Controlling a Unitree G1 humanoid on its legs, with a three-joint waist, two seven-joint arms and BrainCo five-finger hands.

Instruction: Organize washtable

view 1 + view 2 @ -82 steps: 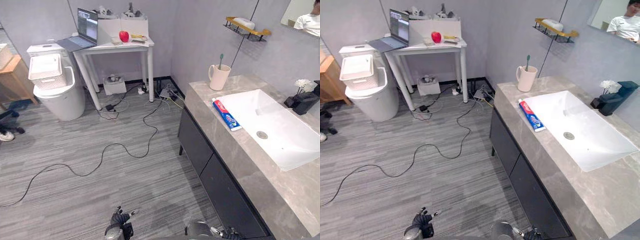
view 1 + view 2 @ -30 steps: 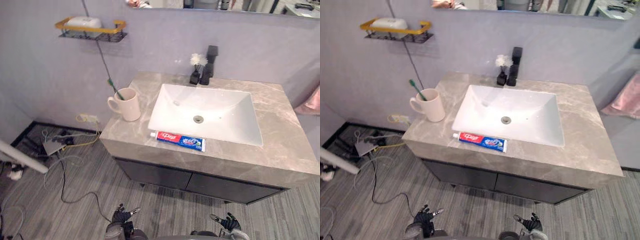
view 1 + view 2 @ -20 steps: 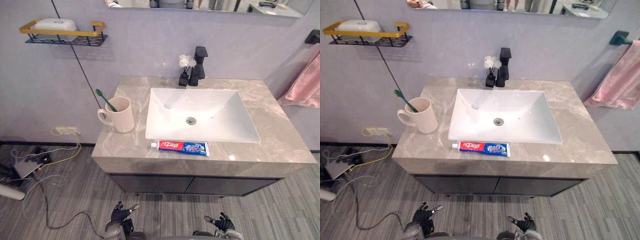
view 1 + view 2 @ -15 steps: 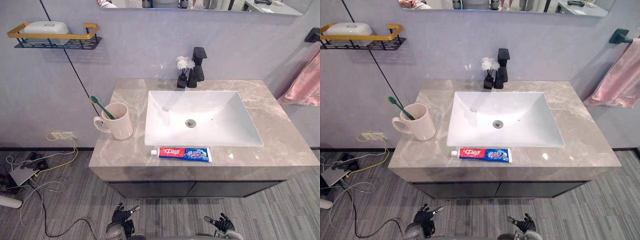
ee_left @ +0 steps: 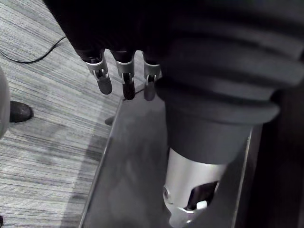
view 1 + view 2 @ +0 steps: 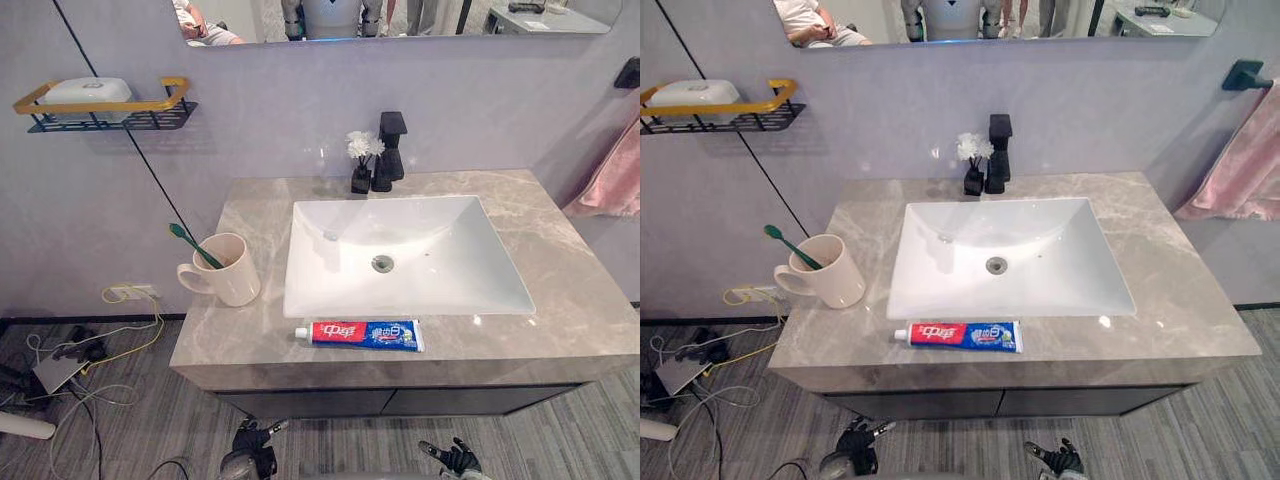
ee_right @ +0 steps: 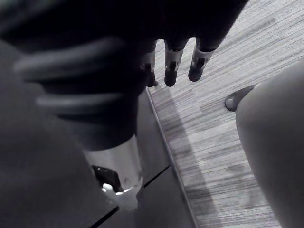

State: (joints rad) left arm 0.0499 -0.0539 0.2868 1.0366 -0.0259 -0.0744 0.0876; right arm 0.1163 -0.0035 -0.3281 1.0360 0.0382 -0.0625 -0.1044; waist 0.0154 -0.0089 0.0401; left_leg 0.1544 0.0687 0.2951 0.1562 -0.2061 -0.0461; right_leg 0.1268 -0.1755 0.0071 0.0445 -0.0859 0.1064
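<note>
Along the front of the counter (image 6: 570, 310), just before the basin (image 6: 440, 265), lies the toothpaste tube (image 6: 360, 334), apart from the mug (image 6: 234, 272) with its toothbrush (image 6: 190, 243), while the left hand (image 6: 248, 448) and right hand (image 6: 452, 458) hang low, relaxed and empty: tidying seems unstarted, calling for a reach upward.

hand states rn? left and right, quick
Left hand: open, fingers relaxed, holding nothing.
Right hand: open, fingers relaxed, holding nothing.
</note>
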